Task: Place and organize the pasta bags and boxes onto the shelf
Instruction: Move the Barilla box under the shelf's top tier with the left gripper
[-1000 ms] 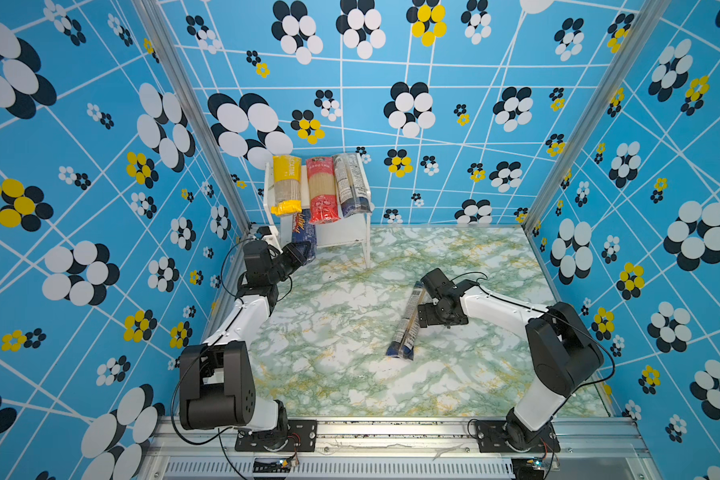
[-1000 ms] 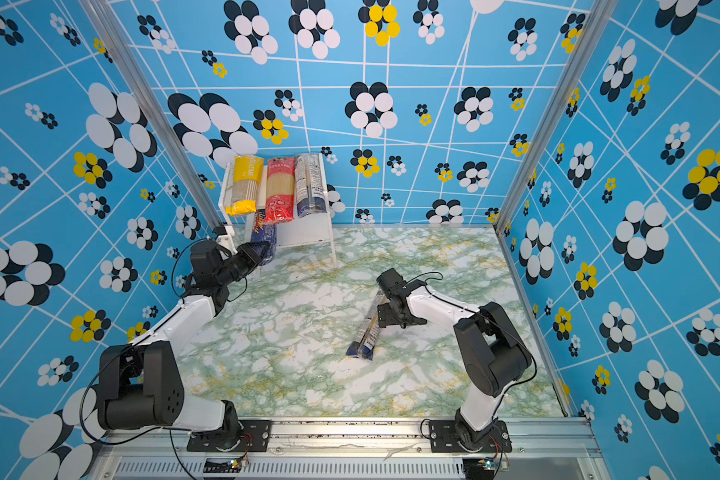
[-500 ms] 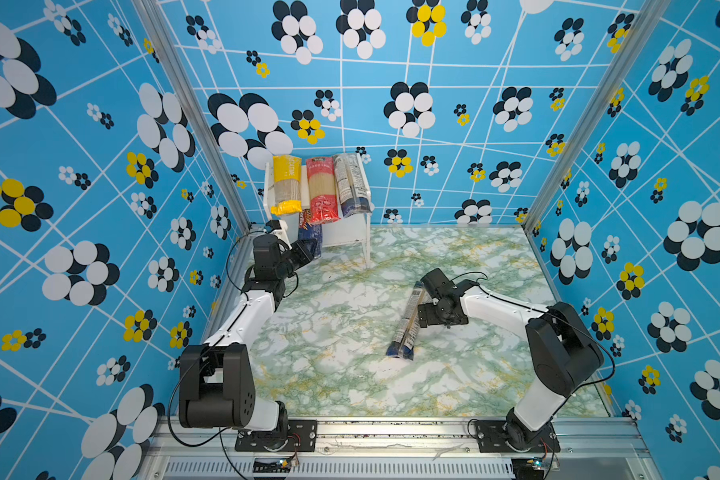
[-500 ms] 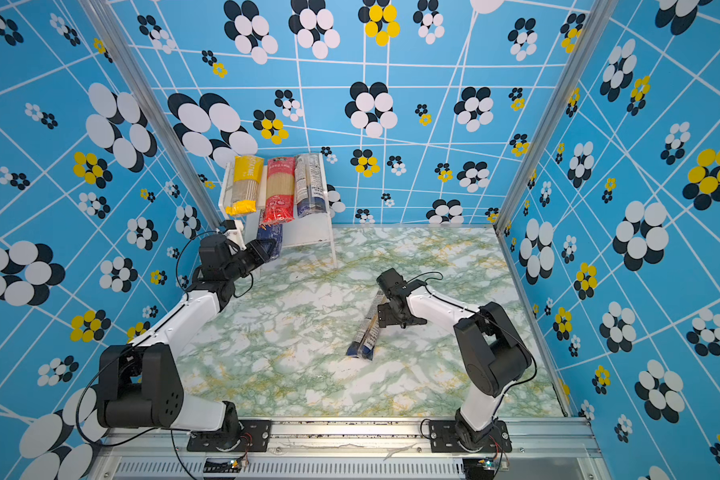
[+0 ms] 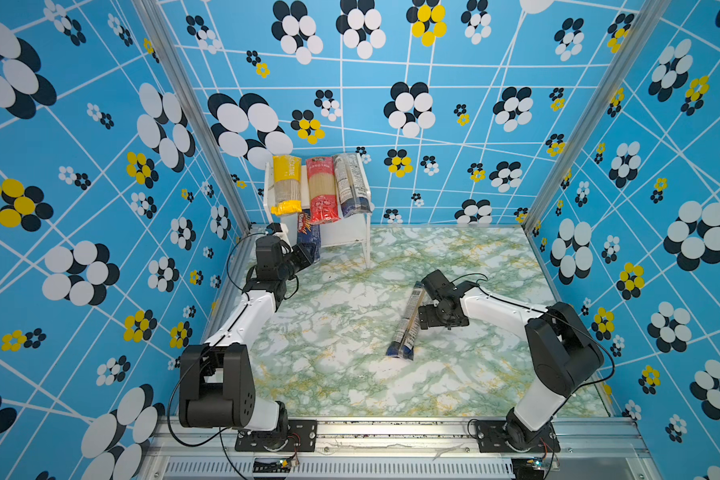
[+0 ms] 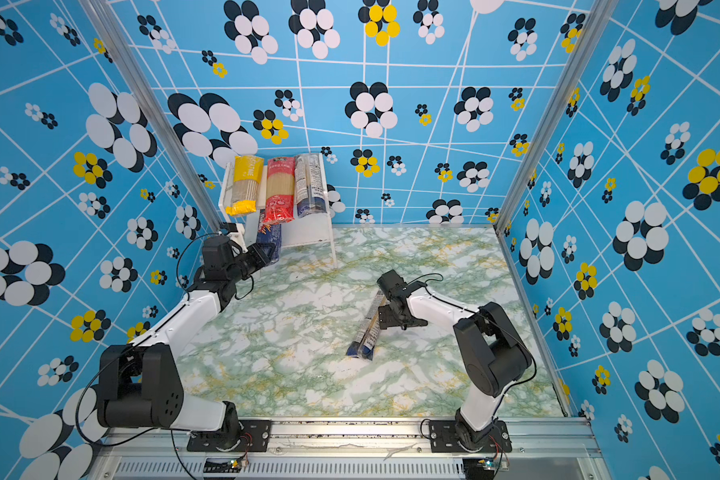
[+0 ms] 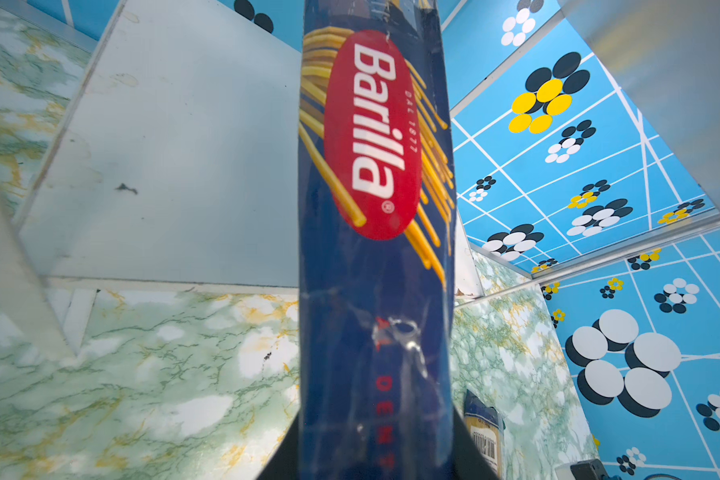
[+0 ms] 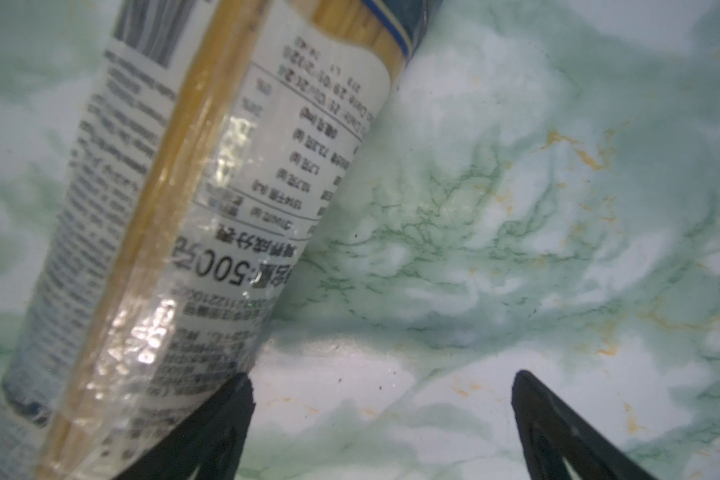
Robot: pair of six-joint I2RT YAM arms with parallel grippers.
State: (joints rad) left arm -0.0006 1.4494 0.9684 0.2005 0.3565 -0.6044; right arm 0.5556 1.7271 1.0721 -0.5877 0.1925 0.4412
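Dark blue Barilla box point(image 7: 375, 249), a long slim carton with a glossy face, a red oval logo and printed yellow spaghetti strands, is clamped at its near end between the black fingers of the left gripper point(image 5: 304, 255). Its far end reaches in over the lower board of the shelf point(image 5: 346, 237), beneath the yellow bag point(image 5: 287, 185), at the left of the rack in both top views. Whether it rests on that board I cannot tell. The shelf is a small white rack of flat matte boards on thin legs, standing at the far left of the table point(image 5: 329, 365), a smooth green-and-white marble print with yellow veins. On the top board three long packs lie side by side: the yellow bag, a red bag point(image 5: 321, 189) with pale strands showing through, and a clear text-covered bag point(image 5: 351, 185) with a dark blue end. A second text-covered bag point(image 8: 192, 208), crinkly clear film over straight golden spaghetti with a white printed label, lies flat on the table right of centre. The right gripper point(image 8: 383, 382) sits low beside it, jaws wide apart with only bare table between them; one pointed black finger point(image 8: 225, 415) is just beside the bag's edge
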